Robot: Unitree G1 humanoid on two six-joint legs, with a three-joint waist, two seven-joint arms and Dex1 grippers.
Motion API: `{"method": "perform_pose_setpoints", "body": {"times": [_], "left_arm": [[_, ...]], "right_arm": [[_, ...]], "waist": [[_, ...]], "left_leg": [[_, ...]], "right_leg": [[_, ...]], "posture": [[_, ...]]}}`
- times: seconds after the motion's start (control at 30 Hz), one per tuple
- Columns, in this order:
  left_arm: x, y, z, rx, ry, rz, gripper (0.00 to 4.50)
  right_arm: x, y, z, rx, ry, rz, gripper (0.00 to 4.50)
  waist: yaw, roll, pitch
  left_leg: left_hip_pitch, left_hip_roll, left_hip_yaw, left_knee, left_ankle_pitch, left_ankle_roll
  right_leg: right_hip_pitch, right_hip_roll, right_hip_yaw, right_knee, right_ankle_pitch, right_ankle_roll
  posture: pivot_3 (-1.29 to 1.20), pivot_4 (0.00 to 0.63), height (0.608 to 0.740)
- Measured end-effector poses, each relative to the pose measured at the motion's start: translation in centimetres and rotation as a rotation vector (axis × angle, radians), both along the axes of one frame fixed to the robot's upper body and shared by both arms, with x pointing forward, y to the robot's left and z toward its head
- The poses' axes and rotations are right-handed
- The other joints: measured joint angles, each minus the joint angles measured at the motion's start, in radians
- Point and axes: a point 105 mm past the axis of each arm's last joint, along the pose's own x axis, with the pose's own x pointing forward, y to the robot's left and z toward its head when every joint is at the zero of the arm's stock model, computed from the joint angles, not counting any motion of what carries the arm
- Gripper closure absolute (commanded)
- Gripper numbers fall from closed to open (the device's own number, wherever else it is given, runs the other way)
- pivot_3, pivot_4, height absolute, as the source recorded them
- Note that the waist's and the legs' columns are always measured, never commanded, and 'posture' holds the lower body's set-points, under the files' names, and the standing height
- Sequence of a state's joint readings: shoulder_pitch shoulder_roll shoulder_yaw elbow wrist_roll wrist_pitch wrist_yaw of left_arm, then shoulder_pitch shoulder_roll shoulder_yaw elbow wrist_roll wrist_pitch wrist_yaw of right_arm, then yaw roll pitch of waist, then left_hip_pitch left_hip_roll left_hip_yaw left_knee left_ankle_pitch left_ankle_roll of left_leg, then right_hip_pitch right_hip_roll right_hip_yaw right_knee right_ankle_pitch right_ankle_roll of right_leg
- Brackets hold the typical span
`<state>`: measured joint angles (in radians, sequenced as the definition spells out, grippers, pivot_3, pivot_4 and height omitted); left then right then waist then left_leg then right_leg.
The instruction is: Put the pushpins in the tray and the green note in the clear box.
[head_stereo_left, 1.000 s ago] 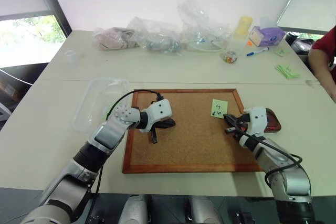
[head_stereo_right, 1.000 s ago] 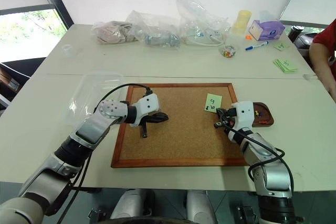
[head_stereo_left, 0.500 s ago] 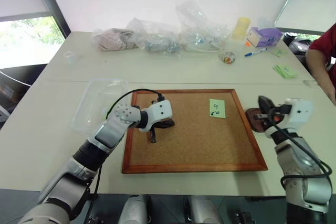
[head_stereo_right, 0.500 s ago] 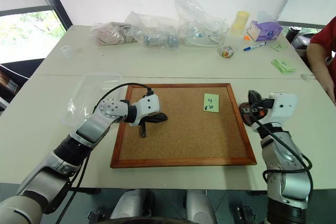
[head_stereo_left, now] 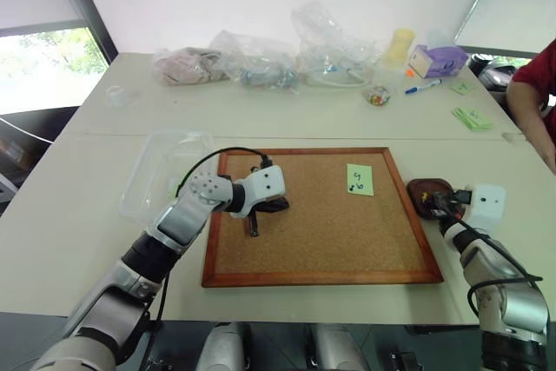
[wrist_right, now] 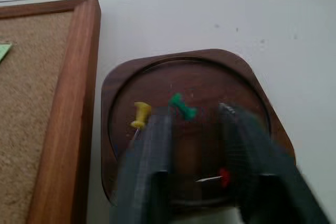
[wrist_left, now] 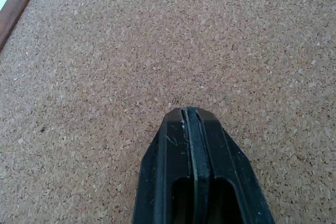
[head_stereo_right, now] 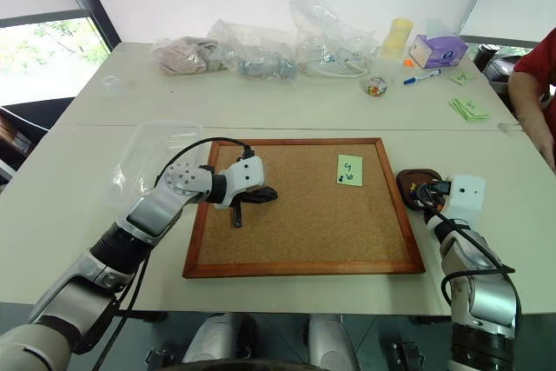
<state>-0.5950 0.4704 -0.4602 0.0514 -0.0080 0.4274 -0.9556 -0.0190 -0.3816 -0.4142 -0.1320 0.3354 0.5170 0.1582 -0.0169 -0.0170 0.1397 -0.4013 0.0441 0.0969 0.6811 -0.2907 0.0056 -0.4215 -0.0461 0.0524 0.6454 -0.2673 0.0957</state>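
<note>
White table, three pushpins in one tray, right jaws parted, left closed.

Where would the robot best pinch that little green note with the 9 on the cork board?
Probably at its lower right corner. The green note lies flat on the cork board, so a claw has no side to squeeze. Its lower left corner looks fixed to the cork, though I cannot tell how. Coming low from the robot's side, one finger might slide under the free bottom right corner and lift it.

cork board mostly bare, left tool on it, clear box unobstructed
</note>
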Motion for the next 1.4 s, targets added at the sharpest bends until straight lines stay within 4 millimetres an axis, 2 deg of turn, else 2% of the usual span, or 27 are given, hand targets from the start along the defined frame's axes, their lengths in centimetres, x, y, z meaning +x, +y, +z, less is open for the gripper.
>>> {"method": "perform_pose_setpoints", "body": {"times": [0.1, 0.43, 0.7, 0.77, 0.83, 0.9, 0.97, 1.1, 1.4], "left_arm": [[0.0, 0.0, 0.0, -0.002, 0.001, 0.001, 4.50], [0.0, 0.0, 0.0, -0.003, 0.001, 0.002, 4.50], [0.0, 0.0, 0.0, -0.004, 0.000, 0.002, 4.50], [0.0, 0.1, -0.1, -0.003, 0.002, 0.004, 4.50], [0.0, 0.1, -0.1, -0.001, 0.003, 0.005, 4.50], [0.1, 0.0, 0.0, -0.004, 0.000, 0.003, 4.50], [0.0, -0.2, 0.0, -0.008, 0.000, 0.000, 4.50], [0.0, -0.2, 0.0, -0.009, 0.000, 0.000, 4.50], [0.0, -0.2, 0.0, -0.010, 0.000, 0.000, 4.50]], "right_arm": [[0.0, -0.1, 0.2, -0.002, -0.007, -0.001, 0.07], [0.1, -0.4, 0.9, -0.016, -0.054, -0.015, 0.02], [0.6, -0.7, 3.9, -0.092, -0.161, 0.000, 0.02], [0.9, 0.9, 5.0, -0.100, -0.198, 0.082, 0.02], [1.5, 4.2, 5.9, -0.085, -0.223, 0.230, 0.02], [1.8, 7.7, 5.9, -0.065, -0.221, 0.369, 0.02], [2.0, 9.6, 5.3, -0.042, -0.201, 0.434, 0.02], [2.1, 11.2, 3.6, -0.007, -0.155, 0.480, 0.02], [2.2, 12.2, 1.5, -0.040, -0.109, 0.536, 0.02]], "waist": [[0.000, 0.000, 0.000], [0.000, 0.000, 0.000], [0.000, 0.000, 0.000], [0.000, 0.000, 0.000], [-0.001, 0.000, 0.000], [0.000, 0.000, 0.000], [0.003, 0.000, 0.000], [0.003, 0.000, 0.000], [0.003, 0.000, 0.000]], "left_leg": [[0.000, 0.000, 0.000, 0.000, 0.000, 0.000], [0.000, 0.000, 0.000, 0.000, 0.000, 0.000], [0.000, 0.000, 0.000, 0.000, 0.000, 0.000], [0.000, 0.000, 0.000, 0.000, 0.000, 0.000], [0.000, 0.001, 0.000, 0.000, 0.000, 0.000], [0.000, 0.001, 0.000, 0.000, 0.000, 0.000], [-0.001, 0.001, 0.000, 0.000, 0.000, 0.000], [-0.002, 0.000, 0.000, 0.000, 0.000, 0.000], [-0.002, 0.001, 0.000, 0.000, 0.000, 0.000]], "right_leg": [[0.000, 0.000, 0.000, 0.000, 0.000, 0.000], [0.000, 0.000, 0.000, 0.000, 0.000, 0.000], [0.000, 0.000, 0.000, 0.000, 0.000, 0.000], [0.000, 0.000, 0.000, 0.000, 0.000, 0.000], [0.000, 0.000, 0.000, 0.000, 0.000, 0.000], [0.000, 0.000, 0.000, 0.000, 0.000, 0.000], [-0.001, -0.001, 0.000, -0.001, 0.000, 0.000], [-0.001, -0.001, 0.000, -0.002, 0.000, 0.000], [-0.001, -0.002, -0.001, -0.002, 0.000, 0.000]], "posture": [[0.00, 0.150, 0.737], [0.00, 0.150, 0.737], [0.00, 0.150, 0.737], [0.00, 0.150, 0.737], [0.00, 0.150, 0.737], [0.00, 0.150, 0.737], [0.00, 0.150, 0.737], [0.00, 0.150, 0.737], [0.00, 0.150, 0.737]]}}
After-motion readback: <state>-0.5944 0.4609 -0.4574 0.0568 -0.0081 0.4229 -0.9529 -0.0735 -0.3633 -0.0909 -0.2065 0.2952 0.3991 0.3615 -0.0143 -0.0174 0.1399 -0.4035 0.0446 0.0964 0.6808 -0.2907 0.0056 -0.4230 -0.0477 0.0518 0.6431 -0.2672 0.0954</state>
